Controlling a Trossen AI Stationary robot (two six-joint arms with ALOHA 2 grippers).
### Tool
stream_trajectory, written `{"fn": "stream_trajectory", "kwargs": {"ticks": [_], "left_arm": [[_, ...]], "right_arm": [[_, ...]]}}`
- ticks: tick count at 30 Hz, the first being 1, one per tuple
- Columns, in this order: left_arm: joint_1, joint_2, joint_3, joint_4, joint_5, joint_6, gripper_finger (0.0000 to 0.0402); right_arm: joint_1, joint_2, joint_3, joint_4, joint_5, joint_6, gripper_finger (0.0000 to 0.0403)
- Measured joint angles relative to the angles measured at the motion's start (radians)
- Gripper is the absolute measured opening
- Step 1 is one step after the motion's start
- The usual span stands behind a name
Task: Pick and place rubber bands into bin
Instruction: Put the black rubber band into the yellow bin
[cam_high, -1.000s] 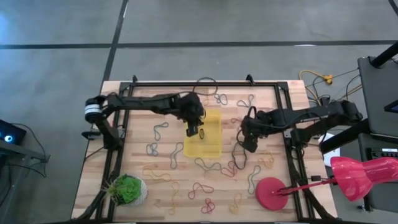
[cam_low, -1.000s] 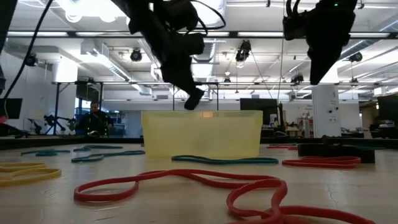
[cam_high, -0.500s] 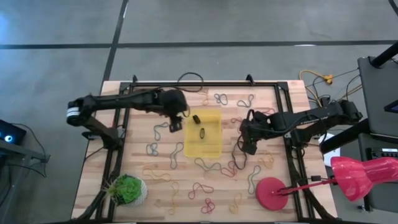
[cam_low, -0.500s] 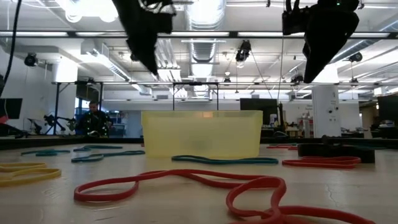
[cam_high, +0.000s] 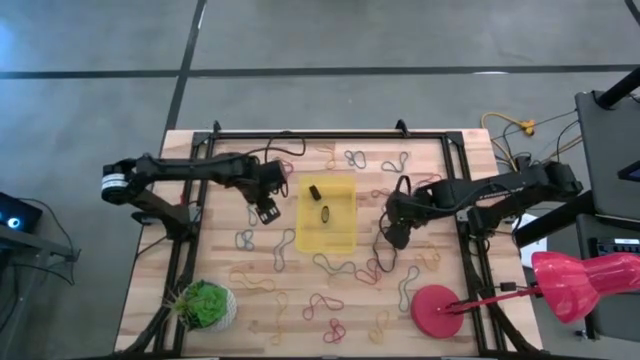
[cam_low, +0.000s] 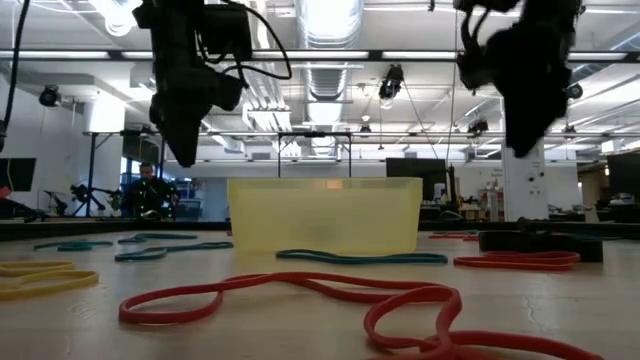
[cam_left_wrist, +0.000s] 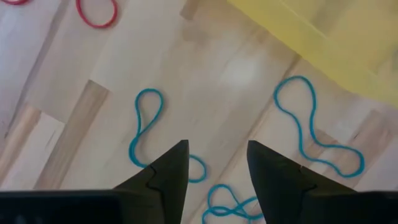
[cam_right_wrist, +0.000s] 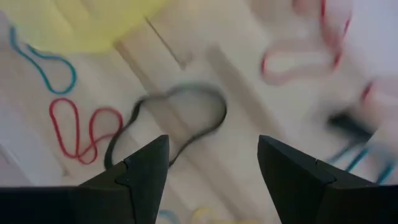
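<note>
- While most rubber bands (cam_high: 335, 265) are lying scattered as thin red, yellow, blue and black loops across the wooden table (cam_high: 215, 250), the task is judged to be at an early stage.
- The yellow translucent bin (cam_high: 328, 238) is sitting mid-table, showing only two small dark items (cam_high: 318, 201) inside.
- The left gripper (cam_high: 262, 210) is hovering beside the bin over a blue band (cam_left_wrist: 146, 134), fingers parted and gripping nothing.
- The right gripper (cam_high: 394, 236) is hovering over a black band (cam_right_wrist: 180, 124), fingers spread wide and holding nothing.
</note>
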Motion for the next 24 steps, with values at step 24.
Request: {"fn": "stream_trajectory", "kwargs": {"ticks": [24], "left_arm": [[0.020, -0.048, 0.006, 0.133, -0.006, 0.061, 0.0143]], "right_arm": [[0.000, 0.185, -0.155, 0.233, -0.065, 0.332, 0.0230]]}}
